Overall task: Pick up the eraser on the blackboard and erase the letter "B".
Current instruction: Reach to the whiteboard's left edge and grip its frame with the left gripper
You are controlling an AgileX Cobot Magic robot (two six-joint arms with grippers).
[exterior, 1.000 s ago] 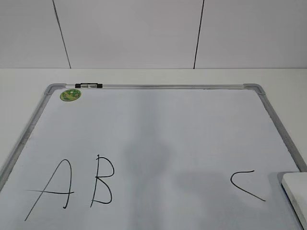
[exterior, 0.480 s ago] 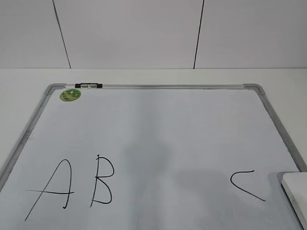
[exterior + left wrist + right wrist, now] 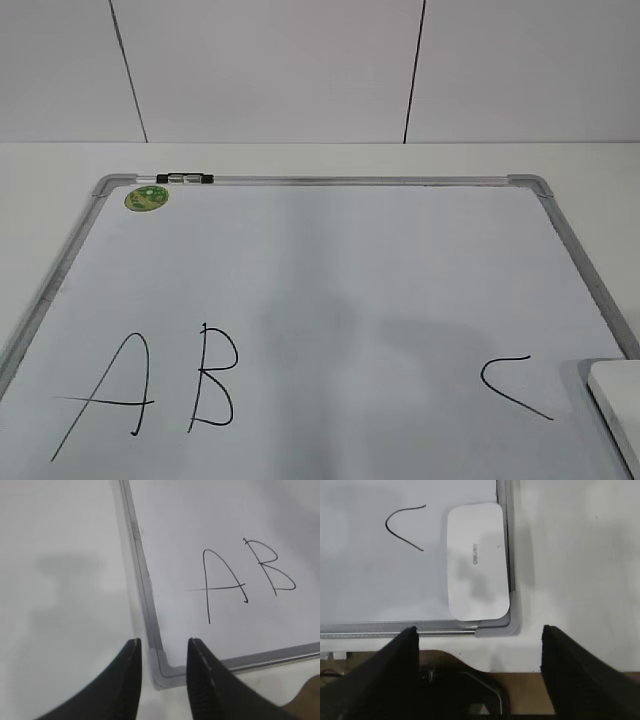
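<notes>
Ahead of right gripper [image 3: 479, 645]: eraser [image 3: 477, 561].

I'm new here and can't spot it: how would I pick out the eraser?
Find the big white blackboard with its grey frame. In the near right corner, beside the drawn C, lies the eraser. It is a flat white rounded block with faint lettering, the only raised thing among pen marks.
</notes>
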